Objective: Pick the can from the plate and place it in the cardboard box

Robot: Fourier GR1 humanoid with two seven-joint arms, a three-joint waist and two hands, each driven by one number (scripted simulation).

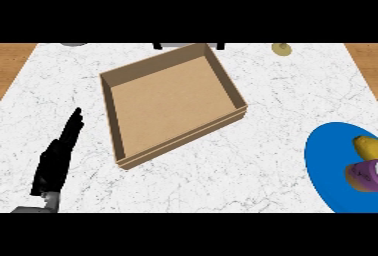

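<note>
Resting at the near left of the tabletop (280,100), the left robot hand (57,152) was released, fingers straight and holding nothing. The purple can (362,176) sat on the blue plate (328,160) at the right edge, just beside a yellow item (365,145) and well apart from the cardboard box (173,100).

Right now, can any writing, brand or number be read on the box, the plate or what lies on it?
None readable. The cardboard box and blue plate are plain; the purple can shows only a pale patch, too blurred to read.
</note>
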